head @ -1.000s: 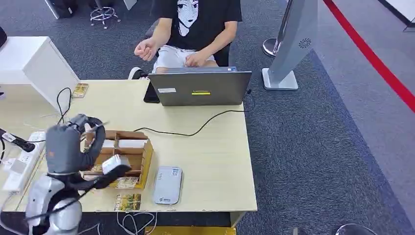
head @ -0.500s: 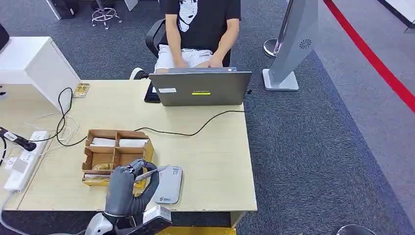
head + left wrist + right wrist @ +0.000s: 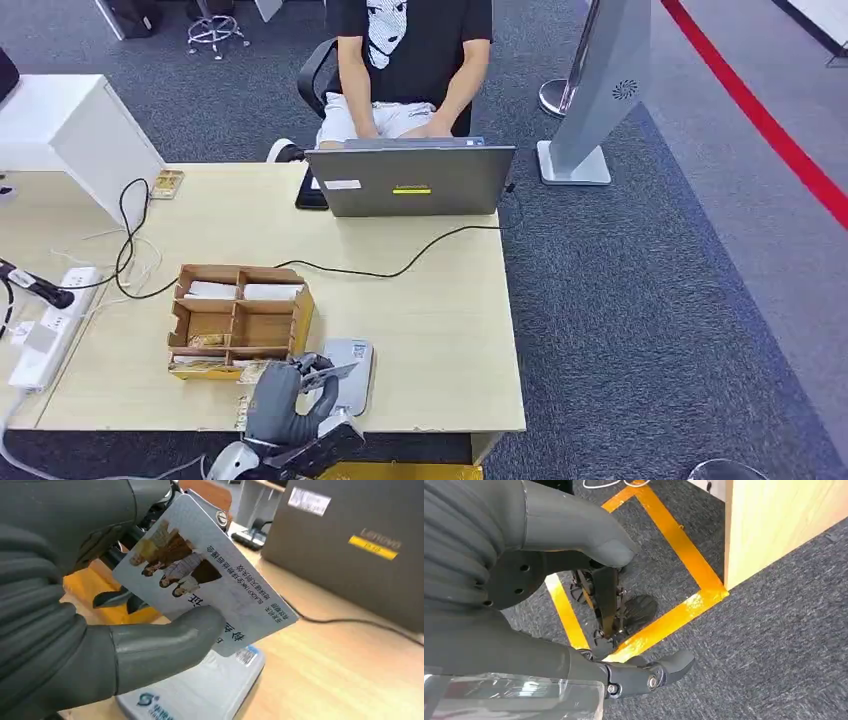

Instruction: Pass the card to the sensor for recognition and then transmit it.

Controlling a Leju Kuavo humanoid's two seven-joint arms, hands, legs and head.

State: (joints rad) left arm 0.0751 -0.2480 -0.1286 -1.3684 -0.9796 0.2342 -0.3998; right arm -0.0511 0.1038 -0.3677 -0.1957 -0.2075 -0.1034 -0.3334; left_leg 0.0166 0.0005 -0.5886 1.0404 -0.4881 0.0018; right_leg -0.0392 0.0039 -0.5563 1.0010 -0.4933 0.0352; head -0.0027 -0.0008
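Note:
My left hand (image 3: pixel 282 398) hovers at the table's front edge, pinching a white card (image 3: pixel 200 575) printed with small figures and text between thumb and fingers. The card (image 3: pixel 328 372) sits just above the grey slab-shaped sensor (image 3: pixel 343 378), whose pale top with a blue logo (image 3: pixel 200 695) lies right under the card's lower edge. Whether card and sensor touch is unclear. My right hand (image 3: pixel 549 595) hangs beside the table over the floor, fingers apart, holding nothing.
A brown cardboard organiser (image 3: pixel 238 320) with more cards stands left of the sensor. A grey laptop (image 3: pixel 415 180) with a black cable is at the far edge, a person seated behind it. A power strip (image 3: pixel 45 325) lies at the left. Yellow floor tape (image 3: pixel 664 540) runs below.
My left hand swung from above the organiser down to the front edge, then edged right and lower, bringing the card over the sensor. The person lowered a raised hand to the laptop.

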